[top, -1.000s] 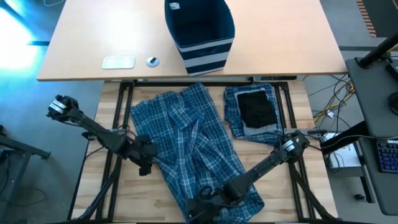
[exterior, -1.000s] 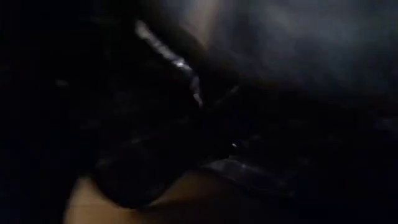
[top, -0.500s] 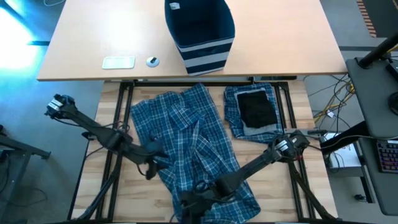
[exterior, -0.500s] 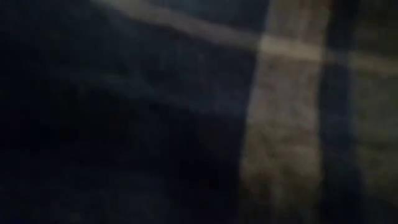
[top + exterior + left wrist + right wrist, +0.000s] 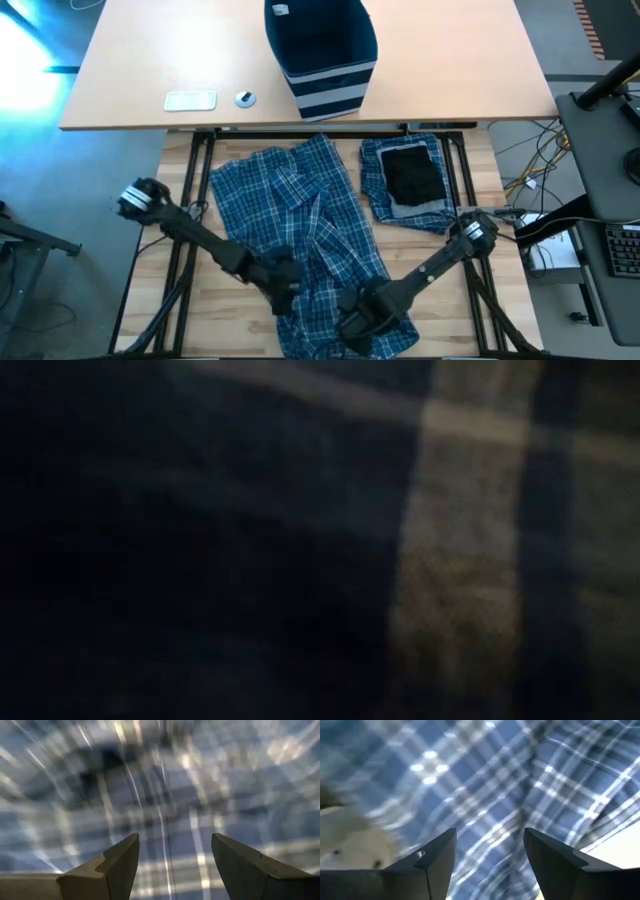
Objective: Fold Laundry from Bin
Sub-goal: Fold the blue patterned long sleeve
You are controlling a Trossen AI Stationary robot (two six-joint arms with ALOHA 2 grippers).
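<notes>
A large blue-and-white plaid garment [image 5: 300, 210] of the laundry lies spread and rumpled over the middle of the wooden table [image 5: 470, 330]. It also fills the low view [image 5: 470, 540]. My left gripper [image 5: 285, 287] hovers open over its near left part, with plaid cloth [image 5: 165, 795] ahead of the fingers. My right gripper [image 5: 358, 322] stands open over its near end [image 5: 485, 785], pointing down. At the far right lies a folded plaid piece [image 5: 372, 165] with a black piece [image 5: 412, 175] on top. The navy striped bin [image 5: 320, 50] stands on the far table.
A white flat device [image 5: 190, 100] and a small round thing [image 5: 245, 98] lie on the far pale table, left of the bin. Bare wood shows at the near left [image 5: 190, 320] and near right of the table. Cables and a desk stand beyond the right edge.
My left gripper has swept from the garment's left edge toward the table's right, onto the plaid cloth. My right gripper has tipped to point down and shifted a little toward the right over the garment's near end. Plaid cloth has come to cover the low view.
</notes>
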